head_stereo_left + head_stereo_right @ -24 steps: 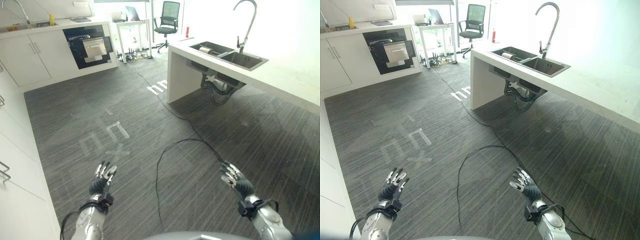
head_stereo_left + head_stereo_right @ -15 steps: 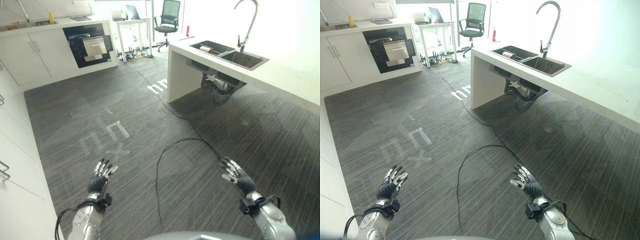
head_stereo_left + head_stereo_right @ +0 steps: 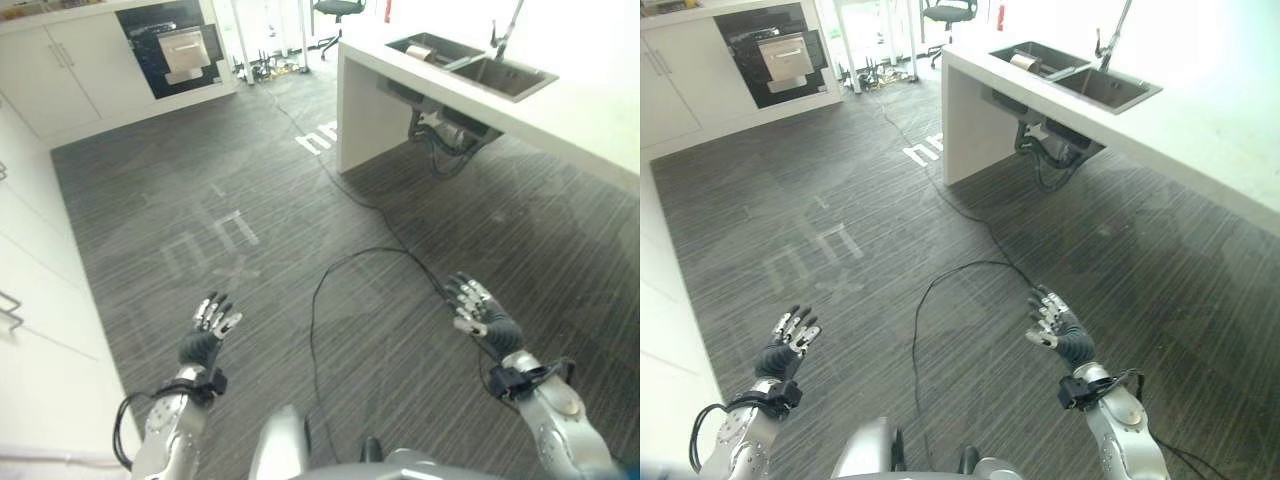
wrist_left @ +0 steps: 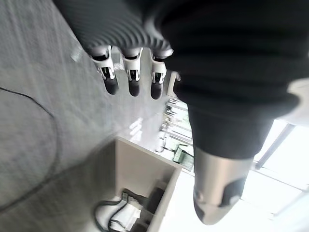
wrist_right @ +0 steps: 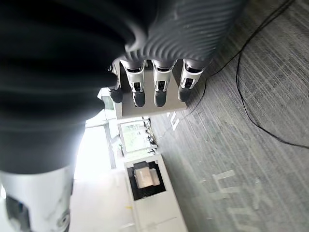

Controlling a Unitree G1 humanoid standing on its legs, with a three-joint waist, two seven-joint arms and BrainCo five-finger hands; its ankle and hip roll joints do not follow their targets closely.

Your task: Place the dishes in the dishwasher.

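Progress looks close to nil as we read it. Our left hand (image 3: 203,342) and right hand (image 3: 482,318) hang over the grey floor (image 3: 250,180), fingers spread and straight, nothing held in either; the wrist views confirm the same relaxed row of fingers with floor and furniture past them. The dishes we must load cannot be picked out with certainty: something pale lies in the sink (image 3: 470,65) set into the white bench (image 3: 560,110), well ahead to our right, but it is too small to name. The dark open appliance (image 3: 172,47) in the far cabinets may be the dishwasher, though we cannot be sure. Reaching the sink, picking up, carrying and loading all remain ahead.
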